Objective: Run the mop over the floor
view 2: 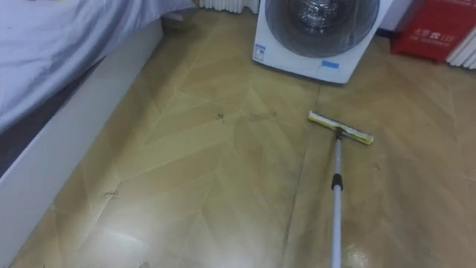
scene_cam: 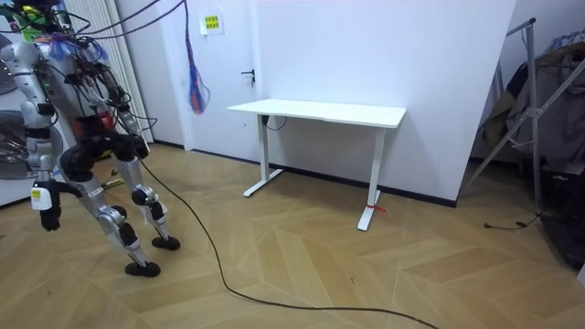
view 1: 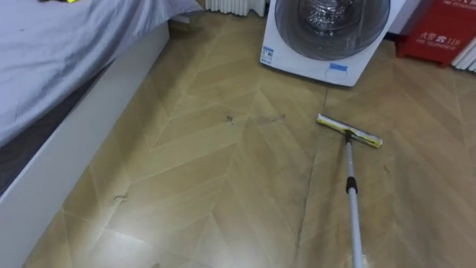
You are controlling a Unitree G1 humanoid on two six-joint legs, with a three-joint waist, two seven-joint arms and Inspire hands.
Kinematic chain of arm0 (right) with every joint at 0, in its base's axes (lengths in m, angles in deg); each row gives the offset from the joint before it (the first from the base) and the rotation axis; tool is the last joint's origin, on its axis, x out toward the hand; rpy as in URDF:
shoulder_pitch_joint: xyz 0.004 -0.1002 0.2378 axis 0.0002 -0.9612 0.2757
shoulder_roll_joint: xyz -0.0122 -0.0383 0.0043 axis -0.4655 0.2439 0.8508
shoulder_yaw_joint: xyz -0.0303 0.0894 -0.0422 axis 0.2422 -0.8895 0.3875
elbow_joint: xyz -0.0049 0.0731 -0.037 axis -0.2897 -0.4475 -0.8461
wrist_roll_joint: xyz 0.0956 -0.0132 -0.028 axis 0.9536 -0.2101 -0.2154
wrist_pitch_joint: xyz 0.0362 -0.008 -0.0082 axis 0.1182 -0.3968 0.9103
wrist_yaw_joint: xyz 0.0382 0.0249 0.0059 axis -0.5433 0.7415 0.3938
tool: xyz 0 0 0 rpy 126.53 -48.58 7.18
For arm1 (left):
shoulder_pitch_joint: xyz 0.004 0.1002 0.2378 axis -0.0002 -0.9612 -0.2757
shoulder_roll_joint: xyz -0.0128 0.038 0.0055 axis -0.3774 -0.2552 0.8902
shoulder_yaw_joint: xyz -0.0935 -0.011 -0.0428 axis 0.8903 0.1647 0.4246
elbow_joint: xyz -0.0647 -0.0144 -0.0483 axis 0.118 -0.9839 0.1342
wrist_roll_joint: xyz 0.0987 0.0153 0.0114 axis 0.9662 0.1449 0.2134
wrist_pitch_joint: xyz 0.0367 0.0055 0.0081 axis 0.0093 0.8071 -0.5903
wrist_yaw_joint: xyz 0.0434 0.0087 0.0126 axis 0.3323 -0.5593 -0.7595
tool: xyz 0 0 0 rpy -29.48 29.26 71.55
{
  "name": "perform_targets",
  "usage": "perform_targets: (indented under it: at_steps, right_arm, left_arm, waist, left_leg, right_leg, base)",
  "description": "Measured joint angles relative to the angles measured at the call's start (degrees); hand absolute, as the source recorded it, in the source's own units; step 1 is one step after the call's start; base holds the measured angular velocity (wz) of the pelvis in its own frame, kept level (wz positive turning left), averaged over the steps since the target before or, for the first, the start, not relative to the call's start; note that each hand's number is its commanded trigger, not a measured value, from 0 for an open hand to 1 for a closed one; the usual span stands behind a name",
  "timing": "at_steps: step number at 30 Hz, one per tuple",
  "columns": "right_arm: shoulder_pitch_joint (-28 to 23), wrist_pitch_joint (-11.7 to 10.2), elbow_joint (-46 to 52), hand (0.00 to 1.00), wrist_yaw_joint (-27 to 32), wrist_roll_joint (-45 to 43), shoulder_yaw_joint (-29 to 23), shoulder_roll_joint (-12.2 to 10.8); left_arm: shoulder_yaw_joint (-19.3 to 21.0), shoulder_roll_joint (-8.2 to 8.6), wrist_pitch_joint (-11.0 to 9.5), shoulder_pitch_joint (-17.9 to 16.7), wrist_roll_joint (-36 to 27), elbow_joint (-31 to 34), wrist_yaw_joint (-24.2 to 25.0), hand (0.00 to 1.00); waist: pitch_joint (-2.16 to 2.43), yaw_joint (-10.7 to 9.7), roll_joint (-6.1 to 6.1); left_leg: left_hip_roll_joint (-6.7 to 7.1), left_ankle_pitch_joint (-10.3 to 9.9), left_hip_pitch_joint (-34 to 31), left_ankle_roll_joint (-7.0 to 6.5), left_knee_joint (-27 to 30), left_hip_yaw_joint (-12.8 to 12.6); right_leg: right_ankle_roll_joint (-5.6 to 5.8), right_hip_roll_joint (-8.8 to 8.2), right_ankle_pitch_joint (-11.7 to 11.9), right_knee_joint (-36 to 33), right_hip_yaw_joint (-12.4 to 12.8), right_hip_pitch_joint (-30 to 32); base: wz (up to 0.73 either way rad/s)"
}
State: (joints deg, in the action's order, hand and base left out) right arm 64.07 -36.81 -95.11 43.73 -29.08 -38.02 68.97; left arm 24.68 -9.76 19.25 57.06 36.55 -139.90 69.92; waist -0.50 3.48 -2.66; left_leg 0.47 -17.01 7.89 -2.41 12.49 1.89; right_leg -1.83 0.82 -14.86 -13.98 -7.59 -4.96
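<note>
Eye views, left to right: bed (view 1: 44, 52) with a pale grey cover along the left edge, white side panel below it. Herringbone wood floor (view 1: 223, 171) across the middle. White front-loading washing machine (view 1: 327, 37) at top, right of centre, standing on the floor. Mop (view 1: 349, 134) on the floor near the washer's front, not touching it; its yellow-edged flat head lies at a slant, and the pole (view 1: 352, 208) runs from it down to the bottom edge. What holds the pole's lower end lies past that edge. Red box (view 1: 439, 33) in the upper right corner. Room view, left to right: the robot stands at the room view's far left, leaning forward toward the washer, legs apart. The left robot hand (scene_cam: 47, 215) hangs low at its near side, away from the mop; released or clenched, cannot tell. Mid-room, a white surface (scene_cam: 320, 112) on two legs by the wall. Clothes rack (scene_cam: 539, 100) at far right.
</note>
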Motion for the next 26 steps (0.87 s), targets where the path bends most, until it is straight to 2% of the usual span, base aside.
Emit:
perform_targets:
  at_steps: [2,3,4,5,6,7,8,9,10,11,12,13,15,17,21,26]
  right_arm:
    - [-0.6,-0.1,0.8,1.0,0.2,-0.2,0.1,-0.2]
    - [-1.0,-0.2,1.3,1.0,0.5,-0.2,0.5,-0.6]
    - [-1.8,-0.6,1.9,1.0,1.0,-0.1,0.4,-0.6]
    - [-2.3,-0.7,2.0,1.0,1.2,0.1,-0.3,-0.4]
    - [-3.7,-0.9,1.8,1.0,1.7,0.2,-1.3,-0.8]
    - [-4.7,-0.9,1.8,1.0,1.6,0.2,-2.4,-1.0]
    - [-4.8,-0.9,1.8,1.0,1.6,0.1,-2.7,-1.1]
    - [-4.8,-1.1,2.3,1.0,1.4,-0.1,-2.6,-1.3]
    - [-4.8,-1.2,3.3,1.0,1.4,-0.4,-1.8,-1.3]
    - [-5.0,-1.2,3.9,1.0,1.4,-0.6,-1.2,-1.2]
    - [-5.8,-1.2,4.8,1.0,1.6,-1.1,-0.8,-1.3]
    - [-6.1,-1.0,4.7,1.0,1.6,-1.9,-0.9,-1.1]
    - [-6.2,-0.7,4.5,1.0,1.7,-2.4,-0.9,-1.0]
    - [-6.4,-0.7,4.5,1.0,1.4,-2.4,-0.9,-1.0]
    - [-6.4,-1.0,4.3,1.0,1.4,-2.3,-0.9,-1.2]
    - [-6.8,-1.0,4.0,1.0,0.4,-2.2,-1.1,-1.5]
  left_arm:
    - [0.5,0.05,0.2,-0.6,0.0,0.4,-0.1,0.0]
    - [0.5,-0.02,0.3,-0.8,0.1,0.8,-0.3,0.0]
    - [0.1,0.38,0.3,-0.5,0.3,1.5,-0.5,0.0]
    - [-0.3,0.85,0.4,0.1,0.3,2.1,-0.6,0.0]
    - [-0.3,1.24,0.3,-0.1,0.5,3.1,-0.9,0.0]
    - [-0.3,1.44,0.4,-0.2,0.5,3.1,-1.2,0.0]
    - [-0.3,1.35,0.8,-0.4,0.5,3.0,-1.3,0.0]
    - [-0.2,1.25,1.6,-1.2,0.7,2.5,-1.7,0.0]
    - [-0.3,1.25,2.3,-1.5,0.7,2.2,-2.1,0.0]
    - [-0.2,1.32,2.4,-1.5,0.7,2.0,-2.1,0.0]
    - [-0.2,1.41,2.2,-1.5,0.9,1.6,-2.1,0.0]
    - [-0.2,1.61,1.7,-0.2,1.2,1.4,-2.1,0.0]
    - [-0.2,1.77,0.7,0.9,1.2,1.9,-2.2,0.0]
    - [-0.2,1.8,0.3,1.2,1.1,2.8,-2.5,0.0]
    - [-0.3,2.44,-0.1,1.1,-0.3,3.1,-2.5,0.0]
    - [0.0,2.28,-0.1,0.3,-0.3,2.5,-2.5,0.0]
  waist:
    - [0.03,0.0,-0.07]
    - [-0.8,-0.4,-1.82]
    - [-0.31,-1.9,-2.32]
    - [-0.25,-2.5,-2.05]
    - [0.47,-1.6,-2.26]
    - [0.36,-0.2,-1.77]
    - [0.15,0.4,-1.22]
    - [0.11,1.2,-0.31]
    - [-0.14,1.4,0.67]
    - [-0.27,1.0,1.09]
    - [0.2,-0.6,1.43]
    - [0.29,-1.6,1.58]
    - [0.12,-1.9,1.83]
    - [0.2,-2.0,1.88]
    - [0.13,-2.0,1.43]
    - [0.41,-1.5,0.85]
  left_leg:
    - [0.29,0.2,0.4,0.07,0.3,-0.4]
    - [1.53,-0.2,-2.2,0.66,4.7,-1.2]
    - [3.46,0.0,-6.9,0.31,4.5,-0.4]
    - [3.65,1.1,-9.0,0.48,1.7,-0.1]
    - [4.12,4.7,-9.2,-1.76,1.1,-3.5]
    - [3.72,5.1,-8.1,-2.03,1.1,-5.7]
    - [3.44,5.1,-7.2,-2.03,1.0,-5.4]
    - [2.56,5.1,-5.7,-2.02,0.7,-3.2]
    - [1.58,5.0,-4.4,-1.88,0.4,-0.5]
    - [1.34,4.9,-4.0,-1.43,0.1,0.1]
    - [1.08,4.9,-3.3,-0.85,-0.5,-0.3]
    - [0.77,4.9,-2.6,-0.83,-1.4,-1.4]
    - [0.16,4.9,-1.8,-0.8,-3.1,-3.5]
    - [0.09,4.9,-1.2,-0.8,-3.6,-3.6]
    - [0.16,4.8,-1.1,-0.63,-3.6,-3.7]
    - [-0.29,3.9,-1.1,-0.44,-3.9,-4.5]
  right_leg:
    - [-0.36,-0.36,0.4,0.8,1.2,-1.4]
    - [-0.64,-1.52,0.9,3.2,5.1,-3.2]
    - [-0.58,-2.76,1.0,4.4,10.0,-3.4]
    - [-0.45,-2.83,0.9,4.1,11.0,-3.0]
    - [1.25,-3.82,0.5,3.7,12.0,-2.1]
    - [2.9,-3.57,0.3,3.8,9.6,-2.0]
    - [2.75,-3.28,0.2,4.5,8.7,-1.9]
    - [1.93,-1.53,0.7,5.5,8.6,-0.3]
    - [-0.13,0.21,4.2,7.2,8.2,2.3]
    - [-0.56,0.45,7.4,6.9,7.1,2.8]
    - [-0.59,0.47,7.7,6.2,5.4,2.3]
    - [-0.68,0.68,7.7,6.1,4.7,2.0]
    - [-0.7,1.22,7.6,6.1,4.5,2.0]
    - [-1.1,1.37,7.4,6.1,4.4,2.0]
    - [-1.13,1.36,7.4,6.0,4.3,2.1]
    - [-1.1,2.08,7.2,5.2,4.3,2.9]
  base:
    - [-0.04]
    - [0.46]
    - [0.75]
    - [0.73]
    - [0.14]
    - [-0.3]
    - [-0.81]
    - [-1.04]
    - [-0.93]
    - [-0.31]
    - [0.3]
    - [0.38]
    - [0.08]
    - [-0.07]
    - [0.03]
    - [-0.02]
